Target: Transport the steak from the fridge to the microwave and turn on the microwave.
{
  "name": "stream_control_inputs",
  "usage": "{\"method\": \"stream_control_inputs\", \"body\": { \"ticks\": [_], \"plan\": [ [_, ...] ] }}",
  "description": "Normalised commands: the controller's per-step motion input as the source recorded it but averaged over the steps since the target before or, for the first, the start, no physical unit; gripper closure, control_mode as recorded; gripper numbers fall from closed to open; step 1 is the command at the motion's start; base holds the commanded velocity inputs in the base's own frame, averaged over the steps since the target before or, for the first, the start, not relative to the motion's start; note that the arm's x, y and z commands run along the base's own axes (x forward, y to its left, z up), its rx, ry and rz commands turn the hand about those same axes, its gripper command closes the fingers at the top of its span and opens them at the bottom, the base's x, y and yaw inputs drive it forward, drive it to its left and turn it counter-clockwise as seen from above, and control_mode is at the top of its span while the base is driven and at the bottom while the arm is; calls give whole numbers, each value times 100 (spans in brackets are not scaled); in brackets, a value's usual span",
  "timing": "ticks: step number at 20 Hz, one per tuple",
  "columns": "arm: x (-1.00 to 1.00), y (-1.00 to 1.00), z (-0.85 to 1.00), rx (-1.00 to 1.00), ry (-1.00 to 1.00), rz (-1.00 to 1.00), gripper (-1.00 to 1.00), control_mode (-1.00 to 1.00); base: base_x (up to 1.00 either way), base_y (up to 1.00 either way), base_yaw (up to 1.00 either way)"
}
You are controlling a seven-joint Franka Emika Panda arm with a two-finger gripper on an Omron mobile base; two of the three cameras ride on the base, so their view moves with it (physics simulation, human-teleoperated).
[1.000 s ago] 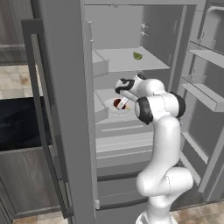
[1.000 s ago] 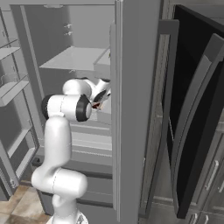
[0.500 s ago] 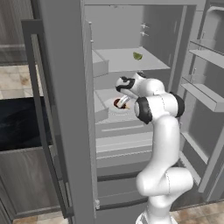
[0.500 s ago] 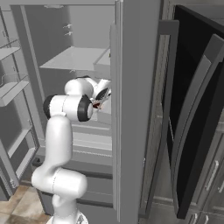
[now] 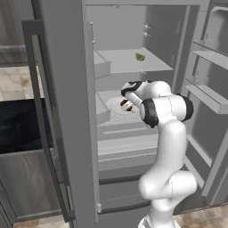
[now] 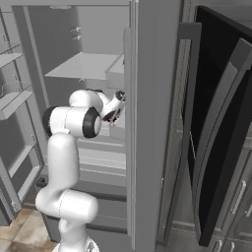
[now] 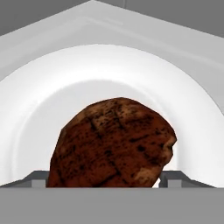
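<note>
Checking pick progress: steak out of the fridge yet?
No. Steak sits inside the fridge, over a white plate.

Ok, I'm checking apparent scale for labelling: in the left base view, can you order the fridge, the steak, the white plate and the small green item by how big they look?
Largest to smallest:
1. The fridge
2. The white plate
3. The steak and the small green item: they look about alike, and the green one sits farther back, so I won't rank them.

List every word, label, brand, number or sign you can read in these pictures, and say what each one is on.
None: no readable text anywhere.
The fridge, its shelves and door racks carry no lettering.
The steak and the white plate under it are unmarked.
The black microwave door shows no brand or numbers.
The white arm bears no label.
</note>
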Motion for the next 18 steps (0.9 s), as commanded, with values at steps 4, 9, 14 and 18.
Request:
{"method": "stream_control_inputs", "body": {
  "ticks": [4, 9, 14, 18],
  "plan": [
    [-17, 0, 39, 7, -4, -16, 100, -100, 0, 0, 0],
    [-25, 0, 84, 9, 3, -5, 100, -100, 0, 0, 0],
    [-53, 0, 83, 4, 16, 0, 100, -100, 0, 0, 0],
    [-93, 0, 72, 0, 15, 0, 100, -100, 0, 0, 0]
  ]
}}
